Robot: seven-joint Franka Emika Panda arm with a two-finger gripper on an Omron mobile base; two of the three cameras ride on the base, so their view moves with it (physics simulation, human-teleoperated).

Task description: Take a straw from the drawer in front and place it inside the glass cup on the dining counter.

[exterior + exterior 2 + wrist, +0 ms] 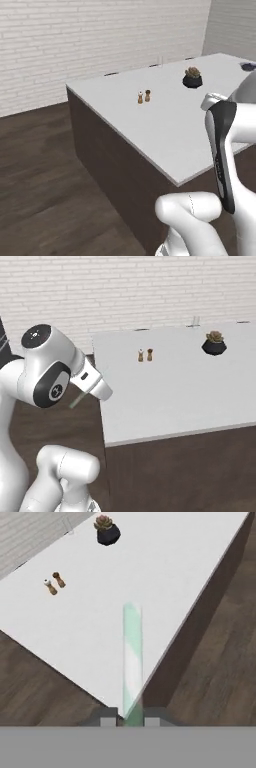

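My gripper (131, 718) is shut on the straw (132, 657), a pale green-and-white striped tube that points out over the near corner of the dining counter (165, 572). A short piece of the straw (76, 401) sticks out below the hand, left of the counter (175, 396). The glass cup (160, 61) stands at the counter's far edge, well away from the gripper; it is faint in the right base view too, as the glass cup (195, 321). The drawer is out of view.
A black plant pot (192, 78) and two small shakers (144, 96) stand on the white top (165, 130). A dark bowl (247, 66) sits at the far right. Dark wood floor (40, 190) surrounds the counter, with a white brick wall behind.
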